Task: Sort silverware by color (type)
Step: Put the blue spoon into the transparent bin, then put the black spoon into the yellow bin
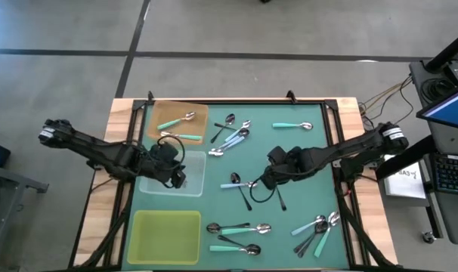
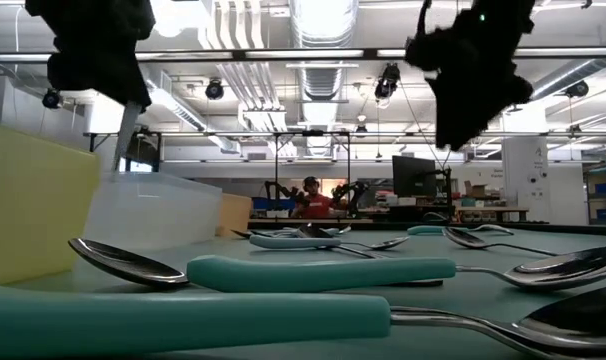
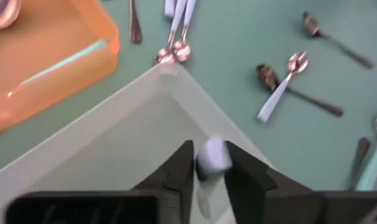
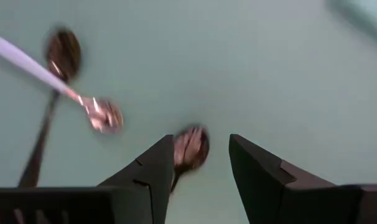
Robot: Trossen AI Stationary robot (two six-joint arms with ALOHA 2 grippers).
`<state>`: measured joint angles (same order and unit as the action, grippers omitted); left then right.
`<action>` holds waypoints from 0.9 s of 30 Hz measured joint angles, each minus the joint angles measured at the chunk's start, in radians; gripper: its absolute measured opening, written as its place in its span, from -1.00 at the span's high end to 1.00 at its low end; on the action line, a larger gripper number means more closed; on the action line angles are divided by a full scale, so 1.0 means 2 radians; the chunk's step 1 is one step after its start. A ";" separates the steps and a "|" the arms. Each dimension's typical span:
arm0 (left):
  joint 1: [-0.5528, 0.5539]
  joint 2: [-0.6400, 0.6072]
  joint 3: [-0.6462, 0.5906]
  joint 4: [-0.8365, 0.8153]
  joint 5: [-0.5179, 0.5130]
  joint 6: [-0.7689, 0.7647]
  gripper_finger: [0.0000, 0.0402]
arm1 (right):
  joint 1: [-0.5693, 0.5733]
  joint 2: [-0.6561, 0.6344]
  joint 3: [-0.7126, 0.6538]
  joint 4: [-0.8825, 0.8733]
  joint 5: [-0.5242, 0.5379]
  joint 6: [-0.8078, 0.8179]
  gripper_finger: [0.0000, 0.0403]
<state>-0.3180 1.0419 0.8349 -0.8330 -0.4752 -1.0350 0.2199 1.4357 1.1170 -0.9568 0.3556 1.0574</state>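
My left gripper hovers over the clear tray, shut on a pale blue spoon that hangs below it. The orange tray holds two mint-handled spoons. My right gripper stands open above the table's middle, its fingers on either side of the bowl of a dark-handled spoon that lies flat on the green mat; it touches nothing. Other spoons lie loose on the mat in groups. My left gripper pinches the pale blue handle between its two fingers, coming from above and slanting down. The spoon hangs below the fingers, tilted, clear of the table, above the clear tray's near corner. Which stretch of the handle the fingers are on, I cannot tell.
A yellow-green tray sits at the near left. A lone mint spoon lies at the far right of the mat. A pale blue spoon crosses a dark one beside my right gripper. A person sits far behind the table.
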 joint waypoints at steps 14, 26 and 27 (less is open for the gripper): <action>0.000 -0.001 0.008 -0.177 0.004 -0.046 0.37 | 0.012 0.122 -0.032 0.000 -0.154 0.108 0.27; 0.000 -0.001 0.008 -0.166 -0.066 -0.087 0.41 | 0.015 0.172 -0.031 0.012 -0.167 0.040 0.48; 0.000 -0.001 0.008 -0.162 -0.071 -0.091 0.41 | 0.016 0.172 -0.031 0.012 -0.163 0.037 0.55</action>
<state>-0.3172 1.0389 0.8509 -1.1569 -0.6173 -1.2164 0.2514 1.7794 1.0548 -0.9327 0.0306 1.1312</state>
